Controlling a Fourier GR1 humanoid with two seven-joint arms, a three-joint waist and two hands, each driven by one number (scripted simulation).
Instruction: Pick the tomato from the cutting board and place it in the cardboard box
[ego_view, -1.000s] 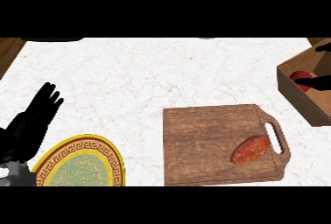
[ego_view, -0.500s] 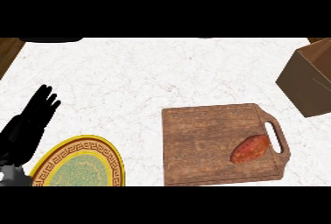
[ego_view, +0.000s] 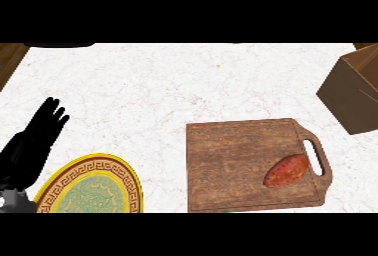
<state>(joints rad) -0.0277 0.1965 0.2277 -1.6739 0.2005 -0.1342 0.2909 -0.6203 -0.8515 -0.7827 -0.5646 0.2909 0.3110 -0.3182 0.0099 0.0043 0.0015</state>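
The left hand (ego_view: 35, 142) is showing at the left edge of the head view, resting open and upright with its fingers extended straight and pointing away from the robot. Its black palm and wrist are running down toward the lower left corner of the view. The right hand and both forearms are lying outside the view.

Kitchen setting. White marble-look bench (ego_view: 184, 85) with faint veining fills the view, a strip of brown wood showing past its far left corner. Wooden cutting board (ego_view: 244, 165) with a handle slot lies near the bench's near edge, a reddish-orange vegetable (ego_view: 286, 170) on it. Ornate plate (ego_view: 92, 187), yellow rim and green centre, at the near left. Brown cardboard box (ego_view: 354, 95) at the right edge.
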